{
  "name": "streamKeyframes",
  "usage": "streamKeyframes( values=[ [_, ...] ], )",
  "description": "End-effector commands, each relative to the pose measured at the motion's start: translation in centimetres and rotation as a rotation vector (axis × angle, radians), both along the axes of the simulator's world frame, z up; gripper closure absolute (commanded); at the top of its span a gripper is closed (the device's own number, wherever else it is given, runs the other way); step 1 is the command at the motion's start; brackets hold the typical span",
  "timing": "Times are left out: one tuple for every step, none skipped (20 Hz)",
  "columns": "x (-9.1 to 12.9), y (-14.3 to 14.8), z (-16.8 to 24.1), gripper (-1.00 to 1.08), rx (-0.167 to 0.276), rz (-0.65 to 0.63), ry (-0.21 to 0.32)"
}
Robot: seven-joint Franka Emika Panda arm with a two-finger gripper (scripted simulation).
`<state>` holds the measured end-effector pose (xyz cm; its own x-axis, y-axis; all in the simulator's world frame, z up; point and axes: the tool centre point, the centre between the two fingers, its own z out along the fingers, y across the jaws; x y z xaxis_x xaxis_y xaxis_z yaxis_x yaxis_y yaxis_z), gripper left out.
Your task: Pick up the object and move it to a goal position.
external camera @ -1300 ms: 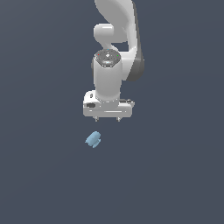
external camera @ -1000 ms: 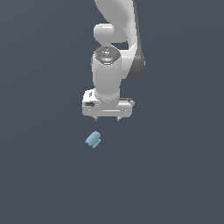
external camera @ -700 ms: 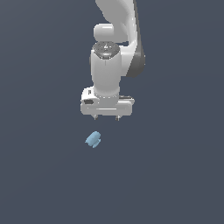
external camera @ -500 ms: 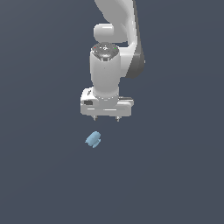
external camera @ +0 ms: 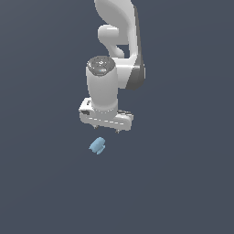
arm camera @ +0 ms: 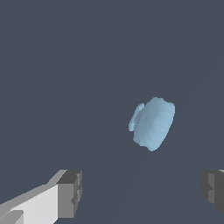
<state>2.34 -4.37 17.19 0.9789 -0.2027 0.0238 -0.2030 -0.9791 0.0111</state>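
- The object [external camera: 97, 146] is a small pale sky-blue lump lying alone on the flat, dark slate-grey bench [external camera: 183, 183], a little below the pincer [external camera: 106, 129] in the exterior view and slightly toward that view's left.
- In the wrist view the object [arm camera: 152, 123] shows as a rounded, drum-like bulge with a thin ridged flange along one side; its underside and far face are hidden, and finer detail is too soft to make out.
- The pincer stands open: in the wrist view its two dark grey fingers [arm camera: 70, 193] are set wide apart with bare bench between them, and nothing is held.
- The second finger is cut off by the edge of the wrist picture, so only a sliver of it shows.
- The object does not sit between the fingers in the wrist view; it lies beyond their tips and apart from both.
- In the exterior view the fingertips are only tiny dark stubs under the white hand block, too small to read the gap there.
- The arm [external camera: 109, 87] is white-grey, with a thick upright wrist segment above the hand block; its upper links run off the top of the exterior picture, so the base is out of sight.
- How high the pincer is above the bench cannot be told, as the plain surface shows no shadow or edge.
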Motion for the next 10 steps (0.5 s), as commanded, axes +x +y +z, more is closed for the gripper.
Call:
streamKeyframes(
  values=[
    [0.4, -0.8, -1.0, -0.92, 0.005, -0.071, 0.003],
    [0.6, -1.2, -1.4, -0.92, 0.007, -0.103, 0.004],
    [0.8, -1.6, -1.9, -0.92, 0.009, -0.137, 0.006],
    [0.9, -2.0, -2.3, -0.92, 0.011, -0.170, 0.007],
    [1.1, -2.3, -2.8, -0.92, 0.012, -0.202, 0.008],
    [1.2, -2.7, -3.2, -0.92, 0.014, -0.231, 0.009],
    [1.4, -3.0, -3.6, -0.92, 0.015, -0.258, 0.010],
    [1.5, -3.3, -3.9, -0.92, 0.016, -0.284, 0.011],
    [1.6, -3.6, -4.3, -0.92, 0.017, -0.308, 0.012],
    [1.7, -3.9, -4.6, -0.92, 0.017, -0.329, 0.013]
  ],
)
